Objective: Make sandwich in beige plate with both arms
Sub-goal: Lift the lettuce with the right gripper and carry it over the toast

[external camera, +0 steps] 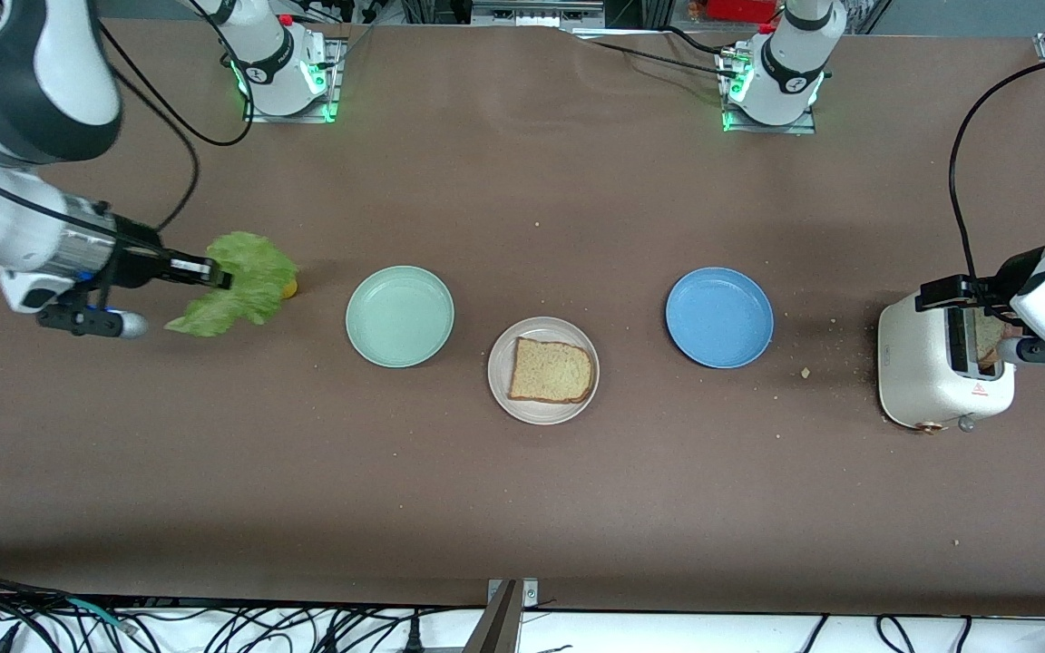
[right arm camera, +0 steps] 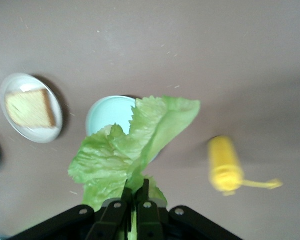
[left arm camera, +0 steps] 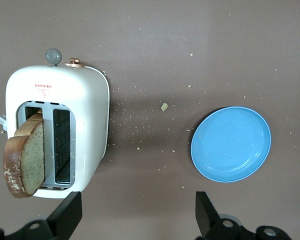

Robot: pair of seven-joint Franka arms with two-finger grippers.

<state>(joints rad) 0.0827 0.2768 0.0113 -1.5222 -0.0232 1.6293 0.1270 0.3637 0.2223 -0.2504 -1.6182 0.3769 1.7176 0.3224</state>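
Observation:
My right gripper is shut on a frilly green lettuce leaf, held above the table toward the right arm's end, beside the mint green plate. The beige plate holds one speckled brown bread slice. A second bread slice stands tilted in a slot of the white toaster. My left gripper hangs open over the toaster with nothing between its fingers.
The mint green plate and a blue plate flank the beige plate, both bare. A yellow squeeze bottle lies under the lettuce. Crumbs lie scattered between the blue plate and the toaster.

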